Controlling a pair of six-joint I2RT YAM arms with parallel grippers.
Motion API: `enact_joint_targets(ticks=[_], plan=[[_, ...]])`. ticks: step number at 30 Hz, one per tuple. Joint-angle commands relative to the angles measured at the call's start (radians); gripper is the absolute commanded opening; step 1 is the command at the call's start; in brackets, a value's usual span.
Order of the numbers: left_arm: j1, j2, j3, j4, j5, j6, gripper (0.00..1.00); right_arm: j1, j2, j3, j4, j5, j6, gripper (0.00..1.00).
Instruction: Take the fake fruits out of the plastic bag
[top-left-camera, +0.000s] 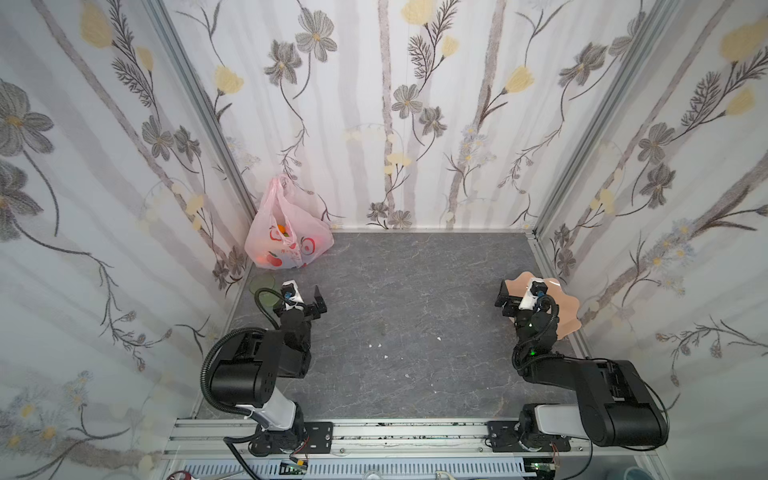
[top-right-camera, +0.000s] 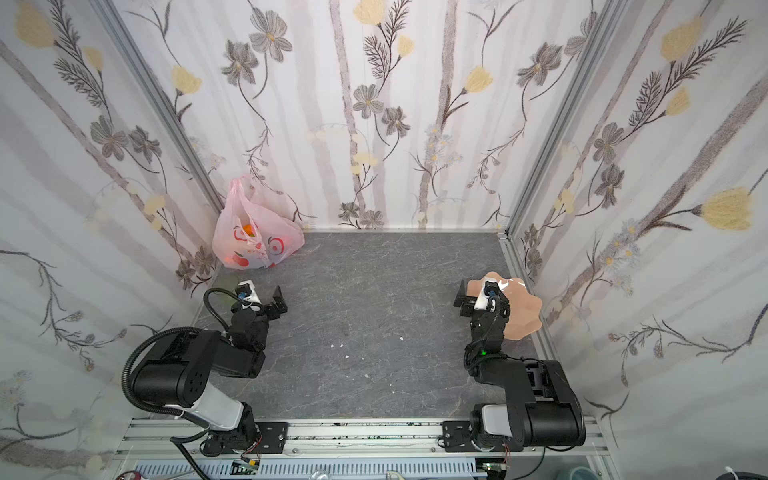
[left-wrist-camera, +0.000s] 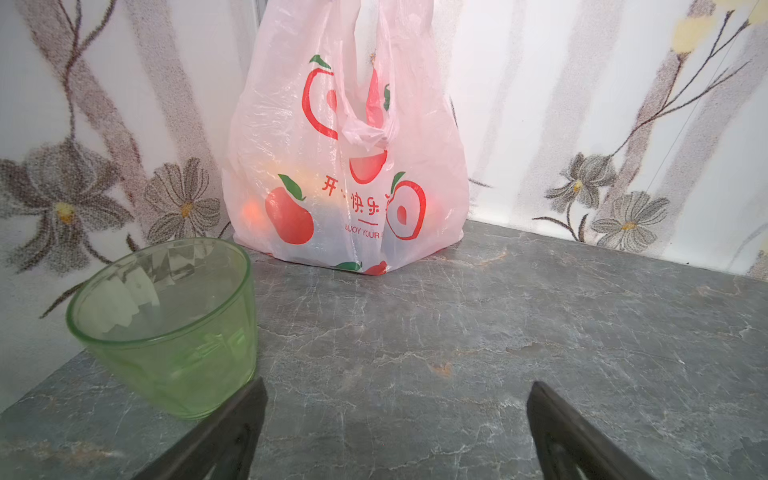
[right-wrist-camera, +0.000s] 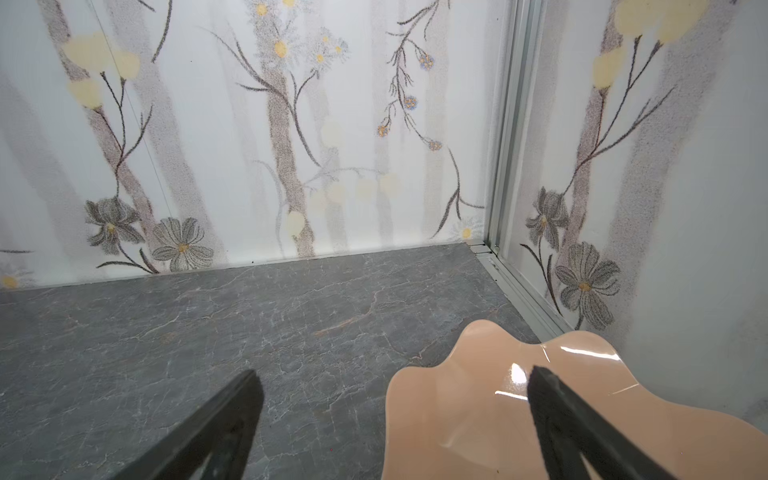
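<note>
The pink plastic bag stands upright in the far left corner, its loop handles leaning on the wall. The fake fruits stay inside it: an orange one shows through the mouth, and orange-red shapes glow through the plastic. The other fruits are hidden by the printed plastic. My left gripper is open and empty, a short way in front of the bag. My right gripper is open and empty at the right side, far from the bag.
A translucent green cup stands just left of my left gripper, close to the left wall. A peach wavy-edged plate lies by the right wall, partly under my right gripper. Flowered walls enclose three sides.
</note>
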Motion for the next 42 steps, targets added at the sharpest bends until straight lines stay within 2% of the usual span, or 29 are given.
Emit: enact_joint_targets(ticks=[1,31,37,40,42], plan=[[-0.001,0.0,-0.002,0.037,-0.007,0.002,1.0,0.001,0.003,0.005,0.039,-0.005,-0.012,1.0],[0.003,-0.019,-0.008,0.036,0.012,0.005,1.0,0.001,0.002,0.001,0.044,-0.008,-0.013,1.0],[-0.035,-0.147,-0.06,0.029,0.006,0.052,1.0,0.028,-0.022,-0.033,0.092,-0.047,-0.063,1.0],[-0.071,-0.292,-0.102,-0.002,-0.025,0.08,1.0,0.052,-0.097,-0.064,0.082,-0.018,-0.081,1.0],[-0.078,-0.428,-0.09,-0.126,-0.033,0.03,1.0,0.064,-0.175,-0.078,0.044,-0.031,-0.096,1.0]])
